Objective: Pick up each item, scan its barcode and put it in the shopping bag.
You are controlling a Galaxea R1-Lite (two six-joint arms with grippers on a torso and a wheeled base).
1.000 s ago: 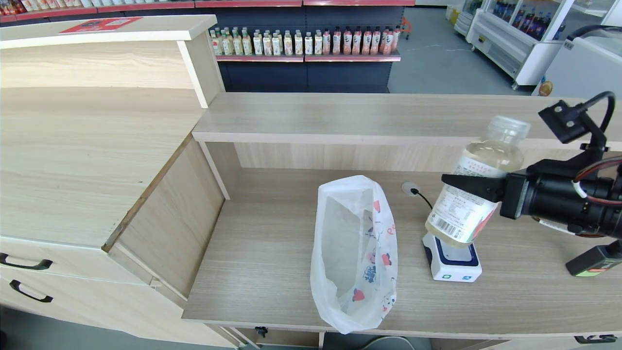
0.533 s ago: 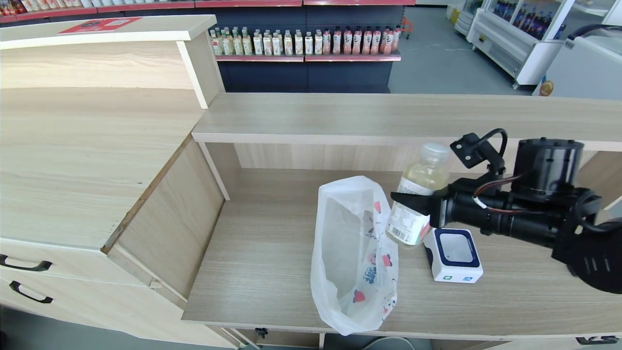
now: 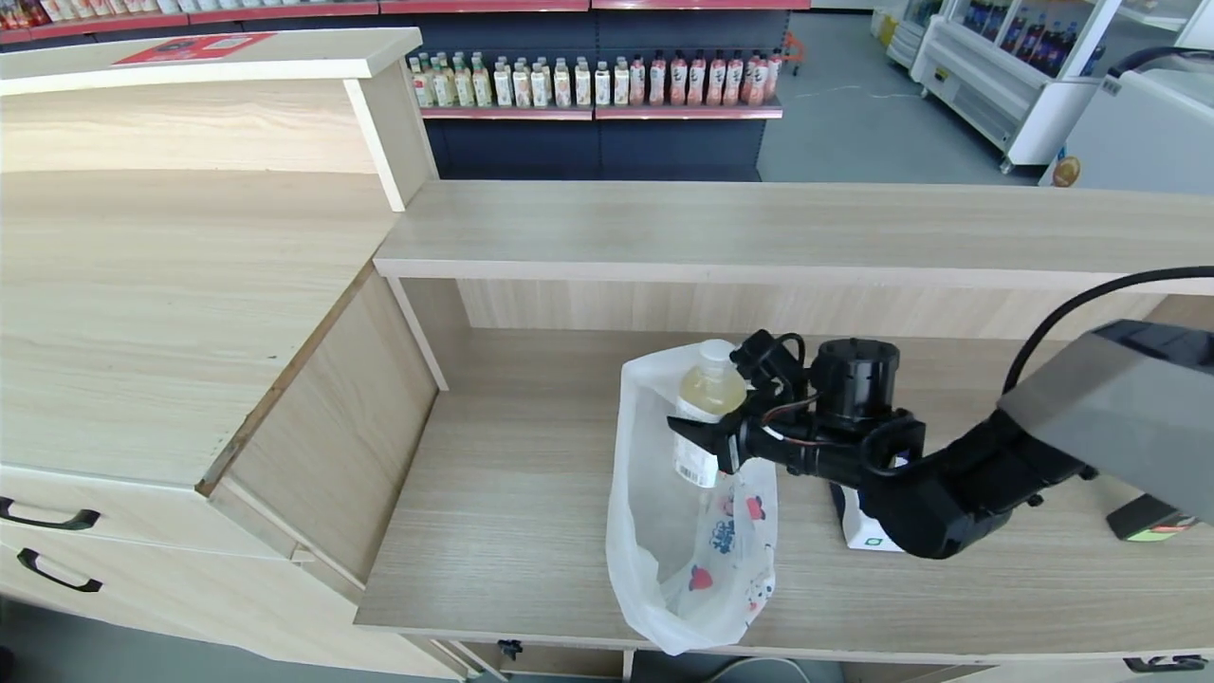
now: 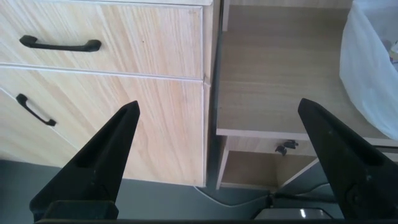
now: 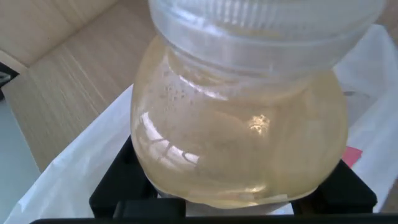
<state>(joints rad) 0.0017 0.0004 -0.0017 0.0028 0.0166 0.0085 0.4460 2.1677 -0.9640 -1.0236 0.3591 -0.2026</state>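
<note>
The right gripper (image 3: pixel 707 438) holds the bottle (image 3: pixel 707 403) in the open mouth of the bag (image 3: pixel 697 555), its jaws pinching the bottle around the label, one dark finger in front and the other behind. The bottle is clear plastic with pale yellow liquid, a white label and a pale cap. It stands nearly upright, cap up; whether its base is already inside the bag, below the rim, cannot be told. The bag is white, thin plastic with small red and blue prints, and it stands open on the counter (image 3: pixel 531 493), near the front edge. In the right wrist view the bottle (image 5: pixel 249 124) is seen from the cap end, with the dark fingers (image 5: pixel 121 186) on either side of it and the white bag (image 5: pixel 68 174) beneath. The scanner (image 3: pixel 861 531), a white block, sits on the counter just right of the bag, mostly hidden behind the right arm. A small dark device (image 3: pixel 1146 520) lies on the counter well off to the right. The left gripper (image 4: pixel 219 104) is held high, away from the bottle, with its jaws spread wide and nothing between them. Below it are the wooden drawers (image 4: pixel 112 93) with black handles and the counter's front edge, with the bag (image 4: pixel 373 68) off to one side. Behind the counter, a shelf (image 3: pixel 597 112) carries a row of bottles.
</note>
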